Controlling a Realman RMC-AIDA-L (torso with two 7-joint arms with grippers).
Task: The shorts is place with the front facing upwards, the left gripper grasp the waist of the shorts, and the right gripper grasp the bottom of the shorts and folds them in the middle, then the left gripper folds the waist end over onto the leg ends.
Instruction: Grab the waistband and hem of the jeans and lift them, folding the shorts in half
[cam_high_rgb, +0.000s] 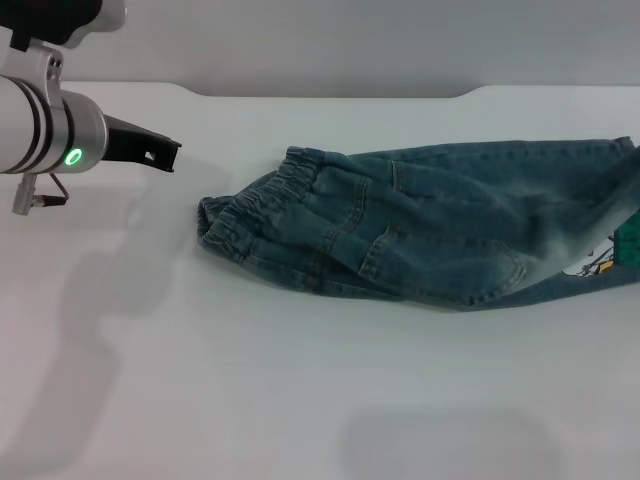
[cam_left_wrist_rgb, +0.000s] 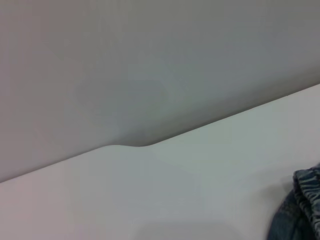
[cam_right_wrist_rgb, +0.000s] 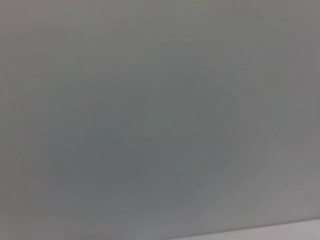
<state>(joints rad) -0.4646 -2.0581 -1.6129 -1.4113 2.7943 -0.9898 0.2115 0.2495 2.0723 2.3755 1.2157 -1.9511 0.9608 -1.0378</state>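
**A:** From the head view, where do the shorts (cam_high_rgb: 430, 225) lie from your left tool (cam_high_rgb: 150, 150)?

**B:** Toward your right on the worktop (cam_high_rgb: 250, 400), long axis crosswise, waist (cam_high_rgb: 250, 205) nearest you. Spread or pressed together, I cannot tell.

**A:** Left wrist view?

**B:** Only the waist's edge shows, apart. Right wrist view: no tool, no shorts.

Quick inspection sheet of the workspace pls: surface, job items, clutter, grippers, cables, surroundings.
Surface: white table, bare apart from the garment.
Job's things: denim shorts lie rumpled, one leg lifted, elastic waist toward the robot's left, legs running off the head view's right edge; cartoon patch at that edge.
Clutter: nothing seen.
Grippers: left gripper hangs above the table left of the waist, apart from it, holding nothing. Right gripper not in view.
Cables: nothing seen.
Surroundings: plain grey wall behind the table.
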